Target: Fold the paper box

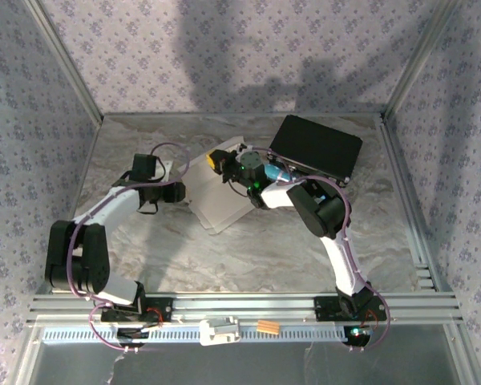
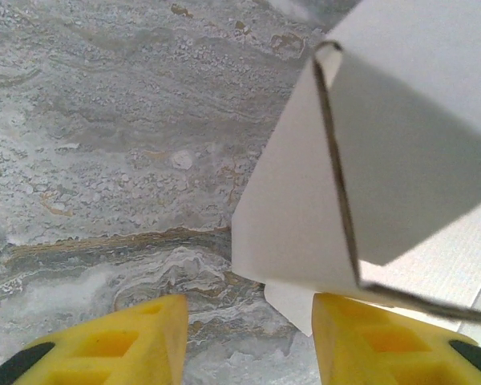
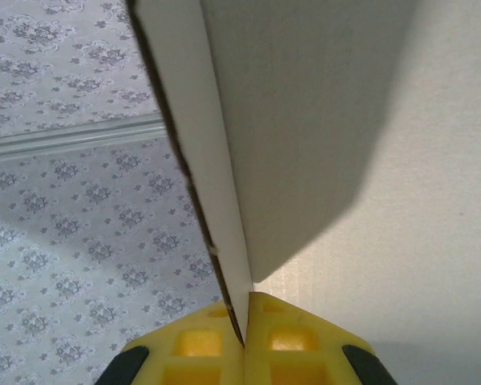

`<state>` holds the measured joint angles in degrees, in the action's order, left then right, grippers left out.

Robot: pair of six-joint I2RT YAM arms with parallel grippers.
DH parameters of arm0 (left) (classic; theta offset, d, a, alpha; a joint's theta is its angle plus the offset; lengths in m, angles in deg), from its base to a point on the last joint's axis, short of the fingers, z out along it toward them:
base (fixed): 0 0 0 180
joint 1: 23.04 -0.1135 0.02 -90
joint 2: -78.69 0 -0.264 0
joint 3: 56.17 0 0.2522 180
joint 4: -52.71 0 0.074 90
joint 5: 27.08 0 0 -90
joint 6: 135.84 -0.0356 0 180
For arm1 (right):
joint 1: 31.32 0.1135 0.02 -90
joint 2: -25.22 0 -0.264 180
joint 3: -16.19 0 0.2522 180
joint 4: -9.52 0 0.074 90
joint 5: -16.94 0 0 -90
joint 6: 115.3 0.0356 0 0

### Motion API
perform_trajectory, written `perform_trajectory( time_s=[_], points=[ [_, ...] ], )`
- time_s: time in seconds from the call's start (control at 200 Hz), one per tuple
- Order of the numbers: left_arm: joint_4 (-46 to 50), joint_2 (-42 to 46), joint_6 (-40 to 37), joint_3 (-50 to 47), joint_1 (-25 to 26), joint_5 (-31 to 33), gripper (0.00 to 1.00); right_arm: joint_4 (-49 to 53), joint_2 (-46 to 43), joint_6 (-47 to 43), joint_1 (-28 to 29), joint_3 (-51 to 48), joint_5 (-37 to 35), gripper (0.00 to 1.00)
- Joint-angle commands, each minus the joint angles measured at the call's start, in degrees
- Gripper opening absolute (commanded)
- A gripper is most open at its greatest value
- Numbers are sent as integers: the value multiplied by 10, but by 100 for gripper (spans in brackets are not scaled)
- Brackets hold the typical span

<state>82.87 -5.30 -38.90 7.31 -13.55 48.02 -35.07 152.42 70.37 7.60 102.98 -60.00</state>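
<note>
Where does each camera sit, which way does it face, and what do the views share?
Top external: above and behind, looking down on the table, the left arm, the right arm, the paper box, a black case.
Left wrist: faces down at the table; left gripper open beside the box.
Right wrist: faces the patterned wall; right gripper shut on the box's edge.
Shared: all three show the paper box.

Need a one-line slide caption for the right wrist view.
Right end effector shut on a thin panel edge of the white paper box, with floral wallpaper behind.
</note>
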Motion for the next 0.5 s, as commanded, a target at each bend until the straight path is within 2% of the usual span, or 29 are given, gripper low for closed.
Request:
perform_trajectory(
  time_s=[0.0,0.175,0.495],
  points=[
    [-24,-9,5,15,6,5,44,-24,3,-4,8,-18,26,0],
    [-49,-2,-5,5,15,15,42,-41,12,3,11,-31,27,0],
    [-40,-23,-119,27,23,16,39,-63,24,24,5,-30,38,0]
  ],
)
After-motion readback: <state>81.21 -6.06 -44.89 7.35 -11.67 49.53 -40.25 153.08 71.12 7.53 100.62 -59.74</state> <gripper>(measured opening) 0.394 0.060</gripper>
